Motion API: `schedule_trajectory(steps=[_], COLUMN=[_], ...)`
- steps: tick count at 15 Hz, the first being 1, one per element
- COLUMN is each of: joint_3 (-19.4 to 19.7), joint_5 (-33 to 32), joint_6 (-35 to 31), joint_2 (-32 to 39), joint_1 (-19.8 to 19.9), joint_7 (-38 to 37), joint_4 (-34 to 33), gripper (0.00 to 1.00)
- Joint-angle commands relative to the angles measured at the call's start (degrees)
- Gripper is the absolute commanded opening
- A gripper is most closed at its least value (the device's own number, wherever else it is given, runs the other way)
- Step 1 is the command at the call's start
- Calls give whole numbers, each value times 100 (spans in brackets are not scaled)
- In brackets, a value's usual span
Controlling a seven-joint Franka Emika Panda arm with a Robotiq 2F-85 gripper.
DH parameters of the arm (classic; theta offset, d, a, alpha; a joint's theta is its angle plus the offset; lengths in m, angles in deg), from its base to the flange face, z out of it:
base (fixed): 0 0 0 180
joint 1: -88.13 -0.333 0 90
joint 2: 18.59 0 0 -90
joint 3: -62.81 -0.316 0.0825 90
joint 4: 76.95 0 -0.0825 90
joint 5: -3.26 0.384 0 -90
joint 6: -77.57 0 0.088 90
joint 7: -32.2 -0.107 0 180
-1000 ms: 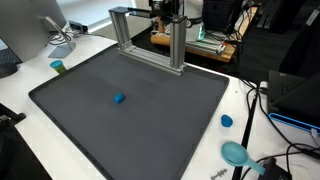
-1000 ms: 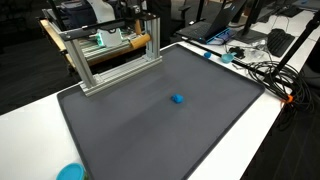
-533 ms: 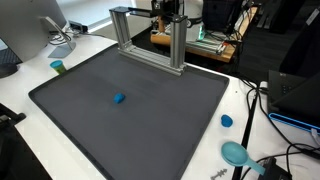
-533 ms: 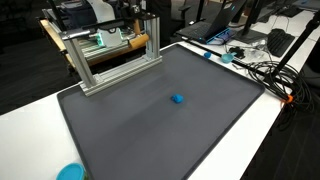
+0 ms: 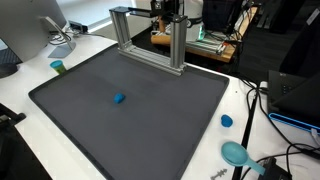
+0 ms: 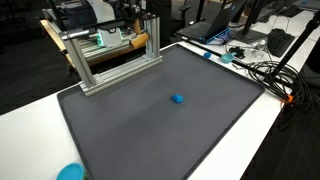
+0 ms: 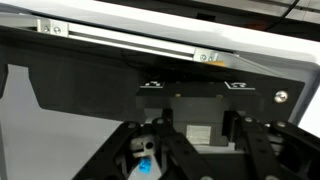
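Note:
A small blue block [image 5: 118, 98] [image 6: 177, 99] lies alone near the middle of the dark grey mat [image 5: 150, 120] [image 6: 150, 120]. An aluminium frame [image 5: 150, 40] [image 6: 110, 55] stands on the mat's far edge. My gripper [image 5: 170, 12] is high up behind that frame, far from the block, and is small and dark in both exterior views. In the wrist view its black links [image 7: 250, 150] fill the bottom edge, the fingertips show near the middle, and a bit of blue [image 7: 143, 168] shows between the links. The jaws are about half open; a black part on the frame is held between them.
On the white table around the mat are a teal bowl [image 5: 236, 152] [image 6: 70, 172], a small blue disc [image 5: 226, 121] and a teal-topped cylinder [image 5: 58, 67]. Cables [image 5: 265, 110] [image 6: 265, 70] run along one side. A monitor [image 5: 25, 30] stands at a corner.
Nothing has visibly moved in the exterior views; the block and the arm stay where they were.

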Motion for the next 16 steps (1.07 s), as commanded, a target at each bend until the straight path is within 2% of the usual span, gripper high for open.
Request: schedule_trajectory(steps=[1,2,6,8,9,10,12,16], joint_3=[247,266,251,240,240,240,233,242], joint_5=[294,293,238,224,216,219,226,230], joint_6=[367,409,499,501,513,529,583,591], joint_2=[-49,-34,-55,-57,-58,-53,-37,-59], joint_1=[-211,-207,-188,-174,-178,-188,-212,-211], joint_7=[582,646,760,770,795,815,828,874], joint_4=[90,78,74,73,76,87,81,88], gripper=[73,23,23,62,25,28,22,22])
